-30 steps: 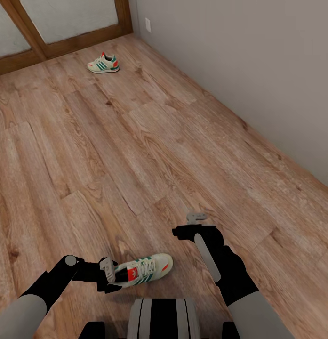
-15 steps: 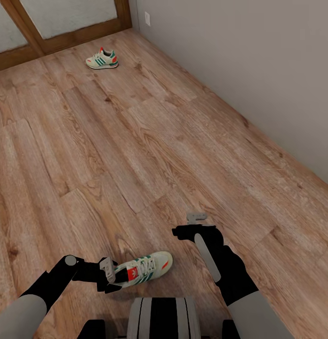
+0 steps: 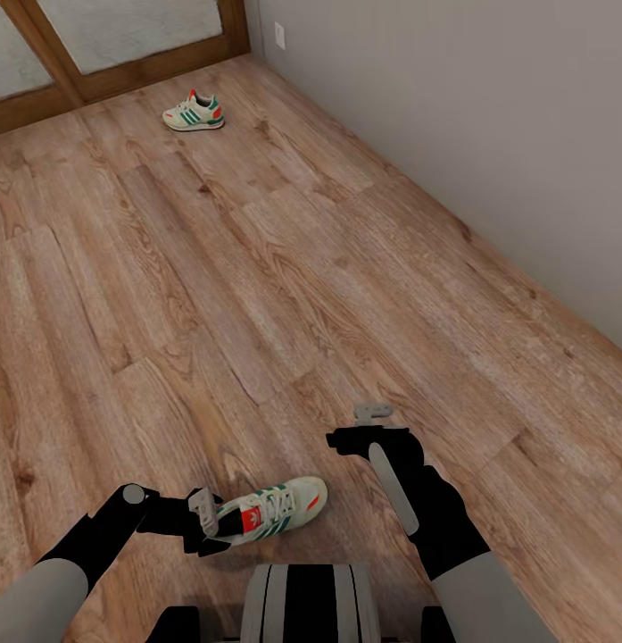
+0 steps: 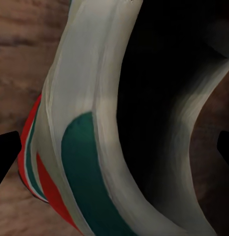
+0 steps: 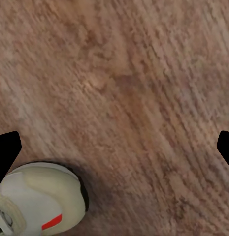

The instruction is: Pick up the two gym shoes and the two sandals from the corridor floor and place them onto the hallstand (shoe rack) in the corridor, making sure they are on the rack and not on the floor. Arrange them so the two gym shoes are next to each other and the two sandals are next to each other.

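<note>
One gym shoe (image 3: 279,507), white with green stripes and a red tongue label, sits close in front of my base, toe pointing right. My left gripper (image 3: 208,525) is open around its heel. In the left wrist view the shoe's collar (image 4: 84,147) spans the gap between the two fingertips. My right gripper (image 3: 360,426) hovers open over bare corridor floor (image 3: 257,268), just beyond the shoe's toe (image 5: 35,196). The second gym shoe (image 3: 194,112) lies far ahead near the door. The sandals and the hallstand are out of view.
A grey wall (image 3: 489,116) runs along the right side of the floor. A door with a brown wooden frame (image 3: 150,76) closes the far end, with a wall socket (image 3: 280,40) beside it.
The whole picture shifted slightly between the oldest frame and the later ones, so the camera moved. Both arms and the near shoe keep their places.
</note>
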You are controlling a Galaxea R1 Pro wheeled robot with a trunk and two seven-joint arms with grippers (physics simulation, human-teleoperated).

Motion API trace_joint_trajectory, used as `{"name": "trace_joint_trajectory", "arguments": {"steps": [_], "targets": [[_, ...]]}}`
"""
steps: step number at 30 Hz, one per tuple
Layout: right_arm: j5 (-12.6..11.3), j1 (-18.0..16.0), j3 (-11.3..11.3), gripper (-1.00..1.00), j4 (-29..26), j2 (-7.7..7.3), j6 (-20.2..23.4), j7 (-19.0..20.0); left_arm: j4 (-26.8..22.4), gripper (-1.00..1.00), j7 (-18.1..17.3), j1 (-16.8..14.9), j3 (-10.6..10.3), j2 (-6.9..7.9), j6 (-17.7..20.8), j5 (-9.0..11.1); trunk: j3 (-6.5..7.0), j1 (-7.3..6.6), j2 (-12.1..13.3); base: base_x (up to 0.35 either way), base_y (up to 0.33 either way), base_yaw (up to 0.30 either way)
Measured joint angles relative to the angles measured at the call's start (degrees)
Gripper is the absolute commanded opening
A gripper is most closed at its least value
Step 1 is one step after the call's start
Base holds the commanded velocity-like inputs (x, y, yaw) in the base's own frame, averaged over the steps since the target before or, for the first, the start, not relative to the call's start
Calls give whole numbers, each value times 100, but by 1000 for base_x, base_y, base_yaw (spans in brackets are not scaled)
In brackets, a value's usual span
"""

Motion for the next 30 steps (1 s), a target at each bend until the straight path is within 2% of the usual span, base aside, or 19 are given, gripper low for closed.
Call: {"name": "trace_joint_trajectory", "arguments": {"steps": [4, 5, 9, 16, 30], "targets": [[0, 2, 0, 100, 2, 0, 0, -1, 0, 100, 0, 1, 0, 0, 0, 0, 0, 0, 0, 0, 0, 0], [0, 2, 0, 100, 2, 0, 0, 0, 1, -100, 0, -1, -3, 0, 0, 0, 0, 0, 0, 0, 0, 0], [0, 2, 0, 100, 2, 0, 0, -1, 5, -100, 5, 2, -10, -6, 5, -6, 0, 0, 0, 0, 0, 0], [0, 2, 0, 100, -2, 0, 0, -1, 8, -100, 38, 3, -4, -9, 4, -218, 0, 0, 0, 0, 0, 0], [0, 1, 0, 100, -4, 0, 0, -1, 5, -100, 42, 3, -3, -9, -6, -247, 0, 0, 0, 0, 0, 0]]}}
